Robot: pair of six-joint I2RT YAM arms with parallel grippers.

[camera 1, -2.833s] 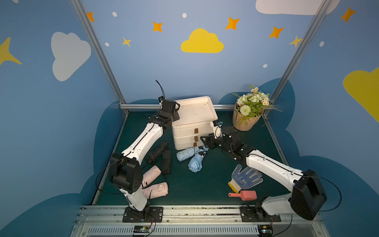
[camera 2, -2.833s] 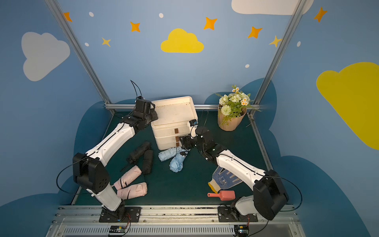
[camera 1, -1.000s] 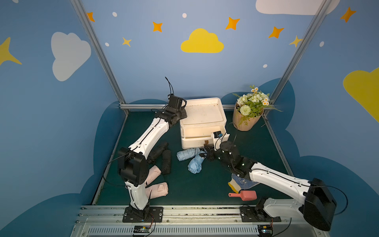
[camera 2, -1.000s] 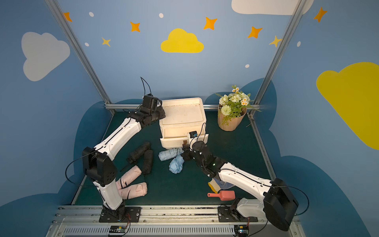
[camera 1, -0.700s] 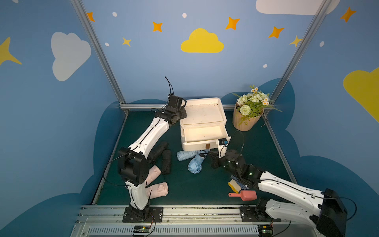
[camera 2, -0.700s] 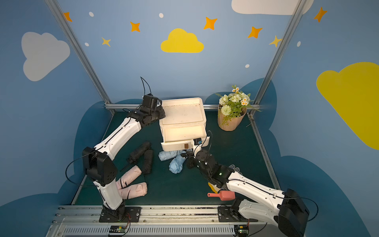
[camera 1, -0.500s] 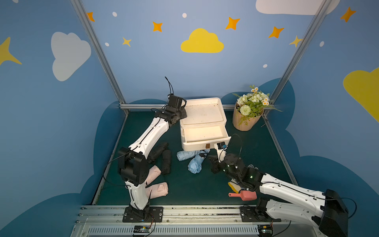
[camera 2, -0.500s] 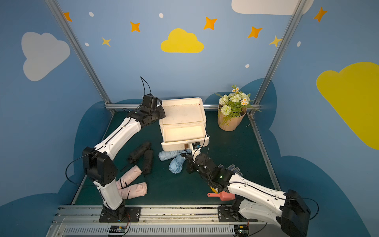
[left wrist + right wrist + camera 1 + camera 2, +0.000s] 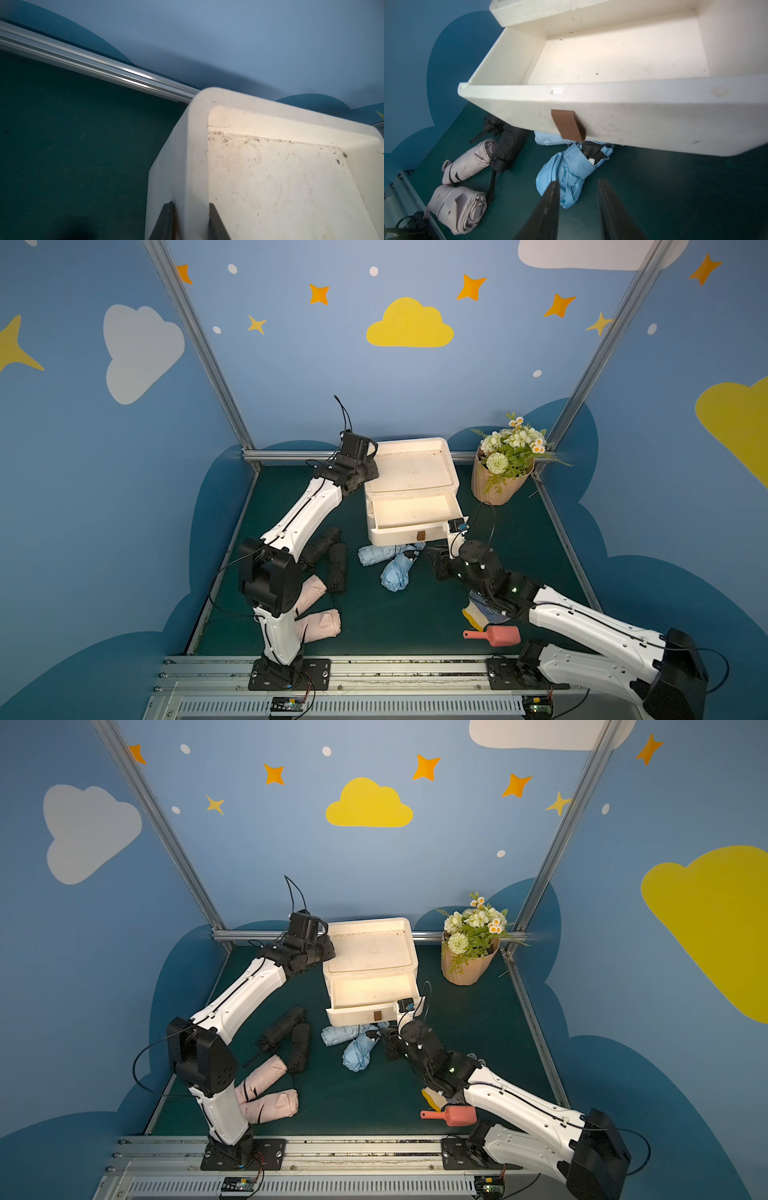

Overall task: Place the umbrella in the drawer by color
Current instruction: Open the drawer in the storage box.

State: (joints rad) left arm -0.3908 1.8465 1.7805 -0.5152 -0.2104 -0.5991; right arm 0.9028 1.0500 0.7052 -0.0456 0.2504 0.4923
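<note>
green mat, crumpled light-blue umbrella (strap loose), white drawer open

Both top views look steeply down from high above the front rail toward the back wall, far enough out to hold the whole dark green worktop, and they share nearly all of it. The left wrist view sits tight against the white plastic drawer cabinet, facing its rear corner. The right wrist view looks from close and low at the pulled-out white drawer and the folded light blue umbrella by its front
</note>
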